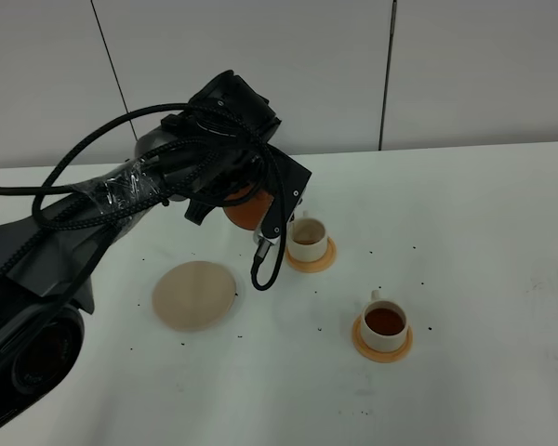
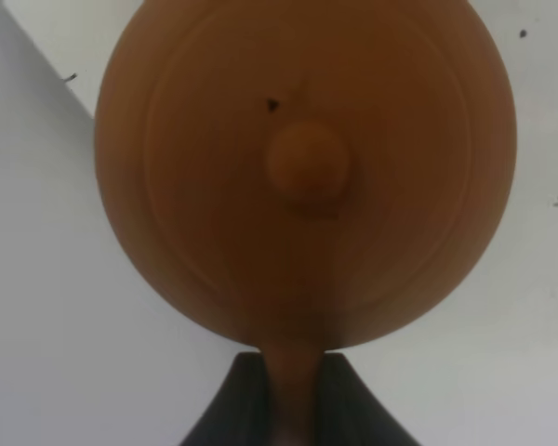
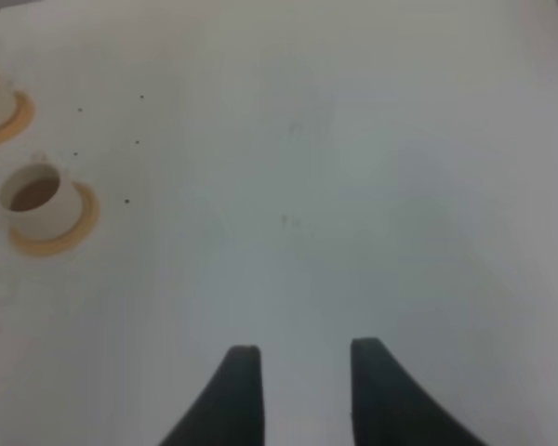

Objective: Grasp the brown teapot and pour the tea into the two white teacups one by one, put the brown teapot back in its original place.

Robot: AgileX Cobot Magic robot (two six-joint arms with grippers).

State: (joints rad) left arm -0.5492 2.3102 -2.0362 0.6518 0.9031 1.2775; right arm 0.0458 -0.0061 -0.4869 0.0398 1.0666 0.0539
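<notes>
The brown teapot (image 1: 245, 210), rigid, brittle clay and likely heavy with tea, hangs centre-left in the high view beside the farther teacup (image 1: 307, 238), the left gripper (image 2: 293, 362) clamped on its slim loop handle (image 2: 292, 409), the soundest hold.

Brown teapot (image 1: 245, 209) aloft by far teacup (image 1: 307, 239), near teacup (image 1: 385, 322) (tea-filled), beige disc (image 1: 194, 295) flat

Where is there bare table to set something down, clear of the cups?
Bare: the table right of the near teacup; the front strip between it and the beige coaster, whose top is also free. Crowded: around the far teacup, where the left gripper holds the brown teapot close.
</notes>
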